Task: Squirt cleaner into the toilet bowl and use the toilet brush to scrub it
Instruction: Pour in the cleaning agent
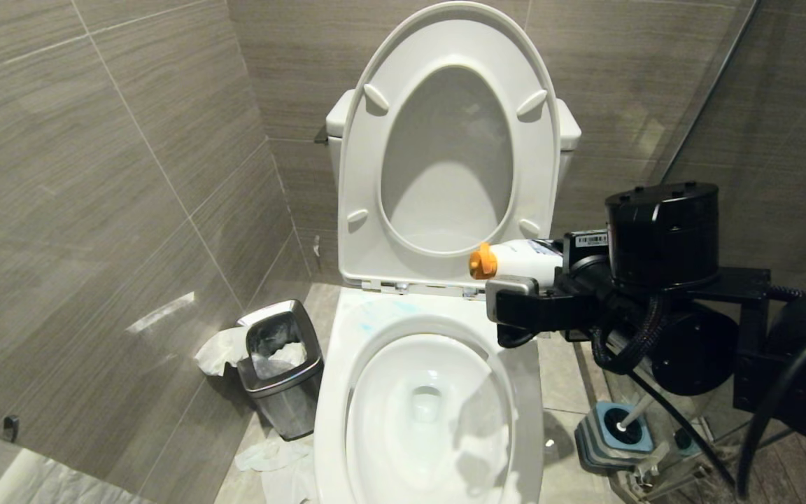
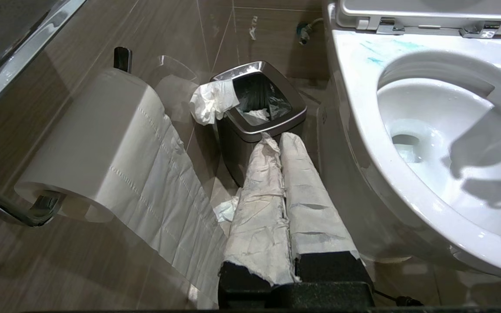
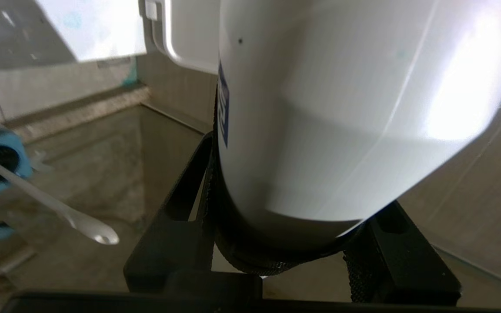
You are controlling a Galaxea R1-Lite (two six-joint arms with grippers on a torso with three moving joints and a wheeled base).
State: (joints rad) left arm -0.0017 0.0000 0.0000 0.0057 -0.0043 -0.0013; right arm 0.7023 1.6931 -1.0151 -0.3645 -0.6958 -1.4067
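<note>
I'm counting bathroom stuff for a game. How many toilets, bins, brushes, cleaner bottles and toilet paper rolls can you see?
Toilet bowl: 1
Steel bin: 1
Toilet brush: 1
Cleaner bottle, held by the right gripper: 1
Toilet paper roll: 1
Total: 5

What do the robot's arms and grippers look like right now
The right arm is black, with a rounded drum housing, a white barcode sticker beside it and ribbed black cables looping beneath. The right gripper has angular black jaws with textured inner pads. The left gripper is black too, its two long jaws wrapped in crumpled white paper.
</note>
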